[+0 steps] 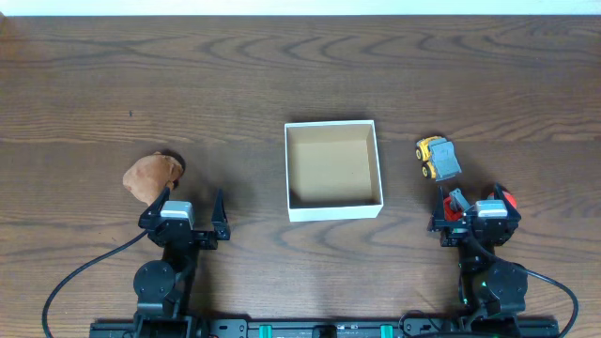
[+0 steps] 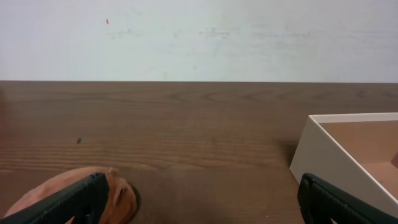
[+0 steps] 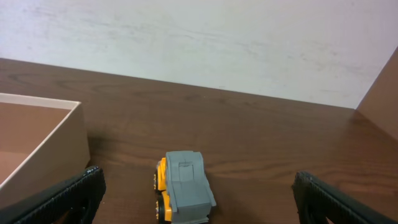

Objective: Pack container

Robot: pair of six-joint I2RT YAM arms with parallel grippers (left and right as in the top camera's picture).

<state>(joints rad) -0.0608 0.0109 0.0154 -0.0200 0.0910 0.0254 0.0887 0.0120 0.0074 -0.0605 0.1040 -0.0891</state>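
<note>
The container (image 1: 333,210), a shallow square box with white walls and a tan inside, stands empty at the table's middle. It shows at the right of the left wrist view (image 2: 323,155) and the left of the right wrist view (image 3: 43,146). A yellow toy truck with a grey tipper (image 1: 438,159) stands to its right, just ahead of my open, empty right gripper (image 1: 475,208), and shows between its fingers (image 3: 183,186). My left gripper (image 1: 185,210) is open and empty. A brown rounded lump (image 1: 153,176) lies by its left finger (image 2: 118,198).
Something red (image 1: 507,198) lies partly hidden under my right wrist. The dark wooden table (image 1: 300,75) stretches back to a white wall (image 2: 199,37). In the right wrist view the table's far right corner (image 3: 379,93) shows.
</note>
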